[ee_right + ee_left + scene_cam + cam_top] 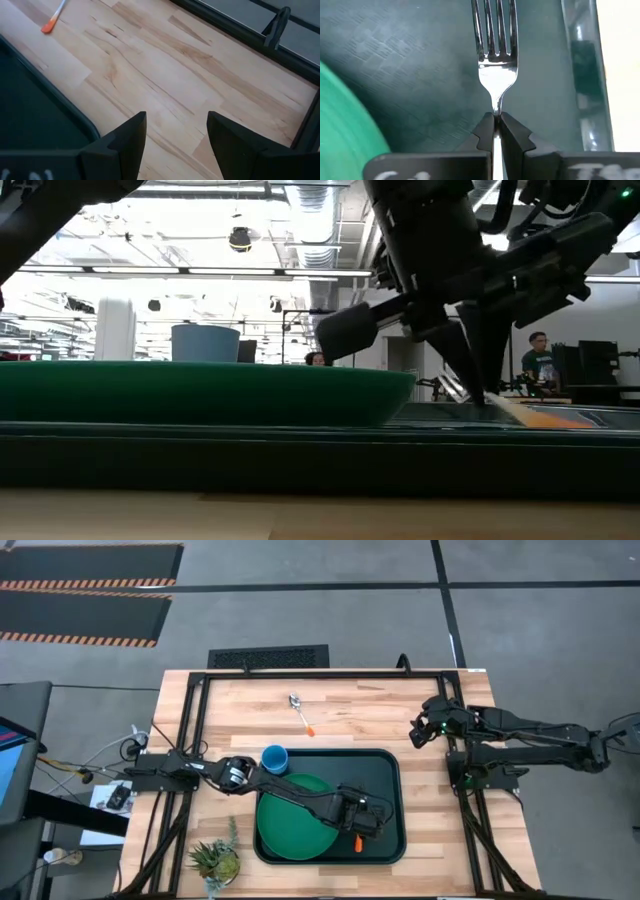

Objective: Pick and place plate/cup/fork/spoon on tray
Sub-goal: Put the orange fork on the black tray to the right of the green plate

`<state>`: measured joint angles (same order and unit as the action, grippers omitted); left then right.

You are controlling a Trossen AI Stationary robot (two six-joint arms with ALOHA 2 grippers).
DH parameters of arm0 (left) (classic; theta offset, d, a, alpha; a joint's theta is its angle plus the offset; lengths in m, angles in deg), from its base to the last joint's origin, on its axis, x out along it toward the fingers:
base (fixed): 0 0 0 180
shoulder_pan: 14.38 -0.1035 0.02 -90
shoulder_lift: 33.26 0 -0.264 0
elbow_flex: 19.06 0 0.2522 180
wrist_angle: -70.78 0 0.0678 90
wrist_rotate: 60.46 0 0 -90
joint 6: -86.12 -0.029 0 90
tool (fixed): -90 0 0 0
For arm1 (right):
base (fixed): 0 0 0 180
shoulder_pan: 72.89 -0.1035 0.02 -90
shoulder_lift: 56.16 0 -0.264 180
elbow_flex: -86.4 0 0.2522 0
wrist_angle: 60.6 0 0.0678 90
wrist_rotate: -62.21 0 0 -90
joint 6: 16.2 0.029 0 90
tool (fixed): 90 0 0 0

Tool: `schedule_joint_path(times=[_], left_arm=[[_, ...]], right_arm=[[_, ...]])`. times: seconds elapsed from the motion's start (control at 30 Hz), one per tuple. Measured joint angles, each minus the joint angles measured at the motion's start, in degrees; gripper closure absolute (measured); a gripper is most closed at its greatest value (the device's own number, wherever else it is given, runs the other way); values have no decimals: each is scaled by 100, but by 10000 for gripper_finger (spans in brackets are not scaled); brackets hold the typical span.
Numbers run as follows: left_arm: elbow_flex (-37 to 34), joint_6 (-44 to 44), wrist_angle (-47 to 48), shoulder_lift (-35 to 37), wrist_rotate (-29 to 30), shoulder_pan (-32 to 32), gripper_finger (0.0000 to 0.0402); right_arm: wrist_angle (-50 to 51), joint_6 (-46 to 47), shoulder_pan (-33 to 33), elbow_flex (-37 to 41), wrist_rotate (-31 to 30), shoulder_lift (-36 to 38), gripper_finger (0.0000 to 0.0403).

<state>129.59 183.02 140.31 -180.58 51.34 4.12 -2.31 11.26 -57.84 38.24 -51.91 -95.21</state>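
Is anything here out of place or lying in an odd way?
Only the spoon is out of place: it lies on the bare table, apart from the tray. The plate and cup are on the tray; the left gripper holds the fork over it.

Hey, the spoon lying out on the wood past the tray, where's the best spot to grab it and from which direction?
Grip the spoon on its thin handle, about midway, coming straight down from above. It lies flat on the bare table, with its bowl toward the far edge and its orange tip toward the tray, so the fingers should probably close across the handle. The open right gripper waits nearest.
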Motion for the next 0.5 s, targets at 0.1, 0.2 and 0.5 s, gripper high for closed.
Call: schedule_joint_path(times=[0.1,0.2,0.5], left_arm=[[-3,-4,51,1,4,0,401],[-2,-7,44,1,1,-2,401],[-2,-17,52,1,-101,-9,401]], right_arm=[[-1,-10,0,0,0,0,170],[-2,-47,0,0,0,2,170],[0,-54,0,0,0,0,170]])
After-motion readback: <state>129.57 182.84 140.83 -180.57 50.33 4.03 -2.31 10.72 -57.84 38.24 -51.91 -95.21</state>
